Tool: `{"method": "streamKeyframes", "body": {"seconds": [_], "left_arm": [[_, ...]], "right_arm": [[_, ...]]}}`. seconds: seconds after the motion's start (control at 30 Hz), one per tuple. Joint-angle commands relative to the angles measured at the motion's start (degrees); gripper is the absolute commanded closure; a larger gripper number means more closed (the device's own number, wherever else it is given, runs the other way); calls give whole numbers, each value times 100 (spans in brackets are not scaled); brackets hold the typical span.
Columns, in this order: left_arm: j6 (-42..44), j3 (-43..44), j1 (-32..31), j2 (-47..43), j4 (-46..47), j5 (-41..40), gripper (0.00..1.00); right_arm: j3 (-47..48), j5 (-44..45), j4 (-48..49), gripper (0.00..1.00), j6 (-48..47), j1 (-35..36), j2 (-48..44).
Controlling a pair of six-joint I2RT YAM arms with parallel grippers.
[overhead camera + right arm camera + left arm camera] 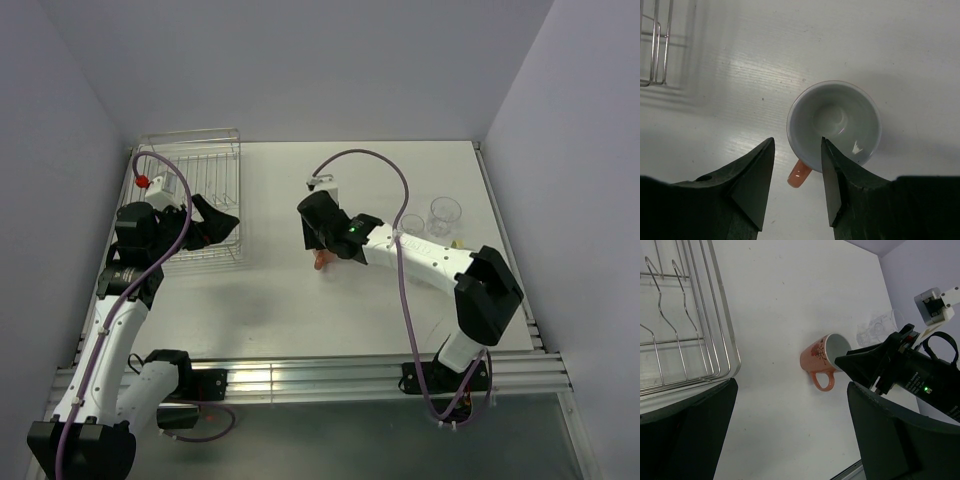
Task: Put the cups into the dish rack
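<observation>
The terracotta-orange mug (835, 125) with a white inside sits on the white table, its mouth facing my right gripper (797, 142). That gripper is open: one finger is over the mug's mouth, the other outside the wall by the handle. In the top view the mug (320, 262) is mostly hidden under my right gripper (322, 250). The left wrist view shows the mug (821, 357) too. Two clear tumblers (445, 213) (411, 226) stand to the right. The wire dish rack (190, 170) holds no cups. My left gripper (215, 222) is open and empty at the rack's near right corner.
The rack's corner shows in the left wrist view (685, 340) and the right wrist view (655, 45). Grey walls close in the table on three sides. A metal rail (320, 375) runs along the near edge.
</observation>
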Motion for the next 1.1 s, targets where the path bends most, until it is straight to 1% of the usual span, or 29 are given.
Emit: {"method": "streamKeyframes", "body": {"seconds": [0.0, 0.37, 0.9, 1.07], "left_arm": [[42, 171, 8, -10, 68, -92, 1], [51, 171, 8, -19, 59, -92, 1], [51, 171, 8, 7, 42, -118, 1], [51, 171, 8, 16, 42, -118, 1]], "right_arm": [[309, 151, -81, 50, 61, 73, 143], [458, 221, -248, 51, 87, 82, 397], [538, 212, -248, 52, 70, 91, 652], [634, 169, -248, 55, 52, 91, 828]]}}
